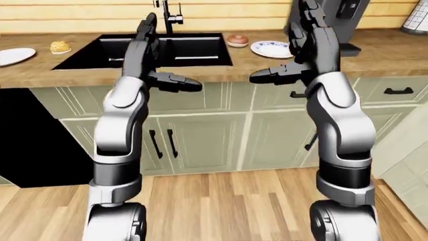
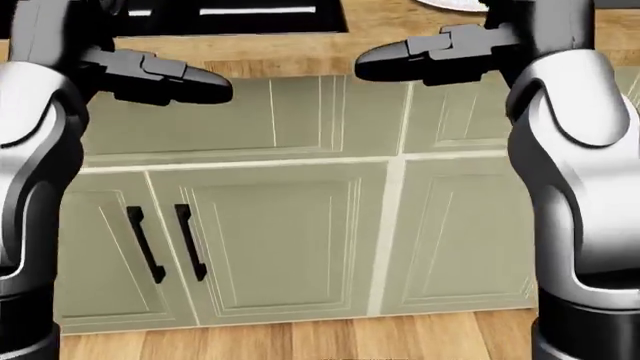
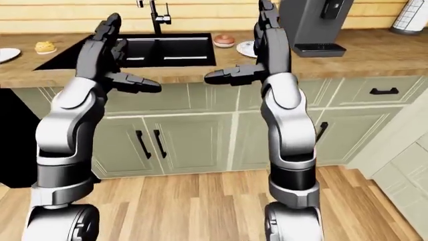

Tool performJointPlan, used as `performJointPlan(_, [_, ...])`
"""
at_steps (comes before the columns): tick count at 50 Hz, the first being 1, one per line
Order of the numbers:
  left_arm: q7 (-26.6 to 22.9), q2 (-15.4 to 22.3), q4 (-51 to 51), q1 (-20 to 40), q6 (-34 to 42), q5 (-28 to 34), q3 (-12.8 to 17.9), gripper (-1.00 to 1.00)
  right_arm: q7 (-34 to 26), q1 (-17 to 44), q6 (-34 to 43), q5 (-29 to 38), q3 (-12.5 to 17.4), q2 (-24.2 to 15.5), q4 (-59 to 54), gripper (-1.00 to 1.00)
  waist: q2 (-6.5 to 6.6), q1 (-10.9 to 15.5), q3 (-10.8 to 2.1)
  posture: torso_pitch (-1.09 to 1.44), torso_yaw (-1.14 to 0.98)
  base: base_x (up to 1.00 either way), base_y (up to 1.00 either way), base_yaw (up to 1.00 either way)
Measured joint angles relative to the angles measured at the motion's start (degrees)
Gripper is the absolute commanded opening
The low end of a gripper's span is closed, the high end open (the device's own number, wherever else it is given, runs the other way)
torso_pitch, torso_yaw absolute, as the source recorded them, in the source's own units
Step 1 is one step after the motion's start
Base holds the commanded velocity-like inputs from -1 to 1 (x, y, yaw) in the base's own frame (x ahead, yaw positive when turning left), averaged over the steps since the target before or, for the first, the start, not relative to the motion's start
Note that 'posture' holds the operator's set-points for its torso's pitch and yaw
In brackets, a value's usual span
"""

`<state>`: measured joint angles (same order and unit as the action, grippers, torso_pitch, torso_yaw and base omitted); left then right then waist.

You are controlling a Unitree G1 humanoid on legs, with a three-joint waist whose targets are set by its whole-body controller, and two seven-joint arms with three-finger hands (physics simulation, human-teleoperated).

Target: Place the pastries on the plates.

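While both arms stand raised before the cabinets, left robot hand [image 1: 148, 42] and right robot hand [image 1: 313, 30] are empty, fingers spread, thumbs inward | pastry [image 1: 237, 39] just beside plate [image 1: 271, 48] right of sink [image 1: 144, 50] | second pastry [image 1: 60, 47] near plate [image 1: 14, 55] at surface's [image 1: 40, 73] left
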<state>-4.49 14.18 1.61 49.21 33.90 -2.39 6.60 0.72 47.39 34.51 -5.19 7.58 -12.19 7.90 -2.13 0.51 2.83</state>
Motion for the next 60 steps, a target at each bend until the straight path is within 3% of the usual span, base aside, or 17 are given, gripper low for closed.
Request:
performJointPlan(6, [0.73, 1.90, -1.75, 3.00, -1.14, -0.27, 1.07, 1.00, 0.55, 1.85, -0.78, -1.12, -0.06, -0.99, 0.84, 1.00, 4.36, -1.32, -0.84, 0.00, 0.00, 0.63, -0.18, 0.00])
performJointPlan(9, [0.87, 2.53, -0.84, 2.35, -1.10, -0.37, 1.66, 1.00, 0.45, 1.60, -0.53, -1.55, -1.22, -0.54, -0.07, 1.00, 4.69, -0.06, 1.85, 0.00, 0.00, 0.63, -0.18, 0.00])
performJointPlan(11, [1.30, 2.72, 0.74, 2.29, -0.36, -0.35, 2.15, 1.00, 0.10, 1.26, -0.24, -1.88, -1.93, -0.57, -0.63, 1.00, 5.10, 0.34, 1.05, 0.00, 0.00, 0.62, -0.16, 0.00])
performJointPlan(17, [1.72, 3.10, -1.87, 2.97, -0.43, -0.58, 1.99, 1.00, 0.80, 3.21, -0.92, -1.91, -0.70, -0.95, 1.42, 1.00, 3.06, 0.82, -0.77, 0.00, 0.00, 0.40, -0.20, 0.00])
performJointPlan(19, [1.79, 3.39, -2.32, 3.33, -0.79, -0.63, 2.11, 1.00, 1.10, 3.77, -1.48, -2.10, -0.83, -0.84, 1.78, 1.00, 1.47, -0.13, -1.49, 0.00, 0.00, 0.03, -0.25, 0.00])
performJointPlan(21, [1.81, 3.06, -2.38, 3.12, -1.03, -0.59, 1.99, 1.00, 1.20, 3.49, -1.93, -2.07, -1.09, -1.18, 1.53, 1.00, -1.27, -1.20, -0.74, 0.00, 0.00, 0.00, 0.00, 0.00])
performJointPlan(22, [1.73, 2.55, -2.23, 2.46, -1.12, -0.63, 1.48, 1.00, 1.17, 2.77, -2.17, -1.85, -0.96, -1.40, 1.21, 1.00, -1.46, -1.27, 0.68, 0.00, 0.00, 0.00, 0.00, 0.00])
performJointPlan(24, [1.44, 1.78, -1.08, 1.12, -0.69, -0.84, 0.30, 1.00, 1.29, 1.83, -2.05, -1.28, -0.50, -1.21, -0.46, 1.00, -1.60, -1.51, 2.00, 0.00, 0.00, 0.00, 0.00, 0.00])
performJointPlan(29, [1.58, 1.11, -0.49, 0.48, 0.12, -0.98, 0.49, 1.00, 1.50, 1.63, -1.13, -1.18, -0.49, -0.95, -0.33, 1.00, 0.02, -0.92, 2.31, 0.00, 0.00, 0.00, -0.10, 0.00])
performJointPlan(33, [1.63, 1.44, -2.36, 1.32, -0.60, -1.08, 0.42, 1.00, 1.69, 2.05, -1.15, -1.48, -0.18, -1.20, 0.54, 1.00, 5.70, -1.55, 1.10, 0.00, 0.00, 0.00, -0.55, 0.00])
performJointPlan(34, [1.54, 2.01, -2.97, 1.40, -0.63, -1.08, 0.74, 1.00, 1.70, 2.36, -1.27, -1.63, -0.24, -0.96, 0.79, 1.00, 6.49, -1.19, 0.80, 0.00, 0.00, 0.00, -0.55, 0.00])
performJointPlan(41, [1.96, 2.81, -2.95, 0.55, 0.94, -0.38, 2.09, 1.00, 1.24, 2.67, -1.14, -2.44, -1.51, -0.66, -0.19, 1.00, 4.75, -0.07, -1.34, 0.00, 0.00, 0.02, -0.66, 0.00])
performJointPlan(46, [1.84, 2.94, -3.28, 1.96, 0.30, -0.32, 2.15, 1.00, 1.39, 3.95, -2.09, -2.36, -1.02, -1.29, 1.57, 1.00, -2.41, -0.31, -0.98, 0.00, 0.00, 0.01, -0.12, 0.00])
performJointPlan(48, [1.61, 2.04, -3.77, 1.22, -0.30, -0.53, 0.93, 1.00, 1.72, 2.92, -2.22, -2.10, 0.02, -1.64, 1.53, 1.00, -1.41, -0.82, 0.76, 0.00, 0.00, 0.00, 0.00, 0.00])
performJointPlan(52, [0.89, 1.81, -2.26, 0.37, 0.54, -0.96, 0.05, 1.00, 2.25, 1.97, -0.60, -1.49, 0.12, -1.56, -0.44, 1.00, 1.01, -1.15, 1.48, 0.00, 0.00, 0.02, 0.00, 0.00])
performJointPlan(54, [0.95, 1.77, -2.01, -0.10, 0.91, -0.90, 0.39, 1.00, 2.16, 1.51, -0.08, -1.38, -0.33, -1.30, -0.64, 1.00, 2.68, -1.08, 0.87, 0.00, 0.00, 0.10, 0.00, 0.00])
performJointPlan(60, [1.37, 2.70, -4.38, 0.96, -0.18, -0.56, 1.69, 1.00, 2.07, 3.00, -0.34, -1.77, -0.38, -1.06, 1.77, 1.00, 5.64, -1.11, -1.12, 0.00, 0.00, 0.05, -0.07, 0.00])
